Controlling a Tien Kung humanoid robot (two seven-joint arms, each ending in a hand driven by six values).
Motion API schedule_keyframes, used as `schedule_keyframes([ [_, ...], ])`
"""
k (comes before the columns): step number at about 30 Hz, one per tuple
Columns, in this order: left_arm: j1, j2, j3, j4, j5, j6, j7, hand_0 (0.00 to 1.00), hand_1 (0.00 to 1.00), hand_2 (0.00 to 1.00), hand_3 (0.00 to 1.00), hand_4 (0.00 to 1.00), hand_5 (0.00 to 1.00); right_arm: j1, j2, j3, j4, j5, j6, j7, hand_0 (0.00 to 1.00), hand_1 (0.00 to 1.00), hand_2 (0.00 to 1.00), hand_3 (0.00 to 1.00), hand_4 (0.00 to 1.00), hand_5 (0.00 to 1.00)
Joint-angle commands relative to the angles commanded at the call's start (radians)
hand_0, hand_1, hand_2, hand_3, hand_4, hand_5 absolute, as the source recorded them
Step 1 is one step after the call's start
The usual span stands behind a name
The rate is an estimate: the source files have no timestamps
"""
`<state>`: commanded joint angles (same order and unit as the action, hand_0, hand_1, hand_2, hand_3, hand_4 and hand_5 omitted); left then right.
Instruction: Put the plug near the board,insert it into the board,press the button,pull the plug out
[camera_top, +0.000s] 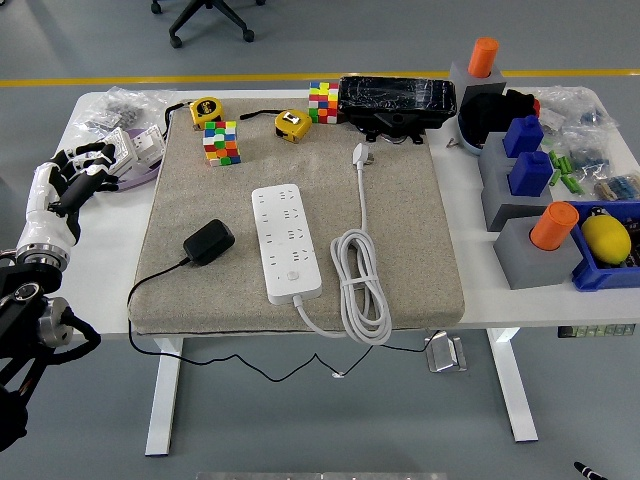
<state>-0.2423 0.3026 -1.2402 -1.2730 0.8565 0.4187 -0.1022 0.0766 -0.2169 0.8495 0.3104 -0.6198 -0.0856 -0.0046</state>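
A black plug adapter (208, 241) lies on the beige mat (420, 240), its thin black cord running off the mat's front left edge. Just to its right sits the white power strip (286, 241), with its round button (292, 274) near the front end. The strip's own white cable (360, 290) is coiled to the right, and its white plug (361, 154) lies further back. My left hand (72, 180) hovers over the table's left edge, fingers partly curled and holding nothing, well left of the adapter. The right arm is out of sight.
Two colourful cubes (221, 142) (323, 102), two yellow tape measures (204, 110) (291, 124) and a black wrapped box (396, 100) stand along the mat's back. Grey blocks with orange and blue pegs (530, 240) fill the right side. Plastic bags (125, 140) lie at the back left.
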Motion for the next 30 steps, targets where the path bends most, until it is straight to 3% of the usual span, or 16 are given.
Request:
schedule_keyframes([
  [9,0.021,-0.002,-0.022,-0.011,-0.001,-0.003,0.003,0.348,0.374,0.476,0.533,0.768,0.297,-0.004,0.007,0.005,-0.004,0.004,0.001,-0.004,0.604,0.642,0.646,0.552,0.946,0.497],
  [30,0.014,0.002,-0.026,-0.017,-0.002,-0.011,0.015,0.355,0.375,0.476,0.534,0.773,0.307,0.0,0.015,0.012,-0.008,0.006,0.003,-0.008,0.604,0.642,0.647,0.553,0.947,0.498],
])
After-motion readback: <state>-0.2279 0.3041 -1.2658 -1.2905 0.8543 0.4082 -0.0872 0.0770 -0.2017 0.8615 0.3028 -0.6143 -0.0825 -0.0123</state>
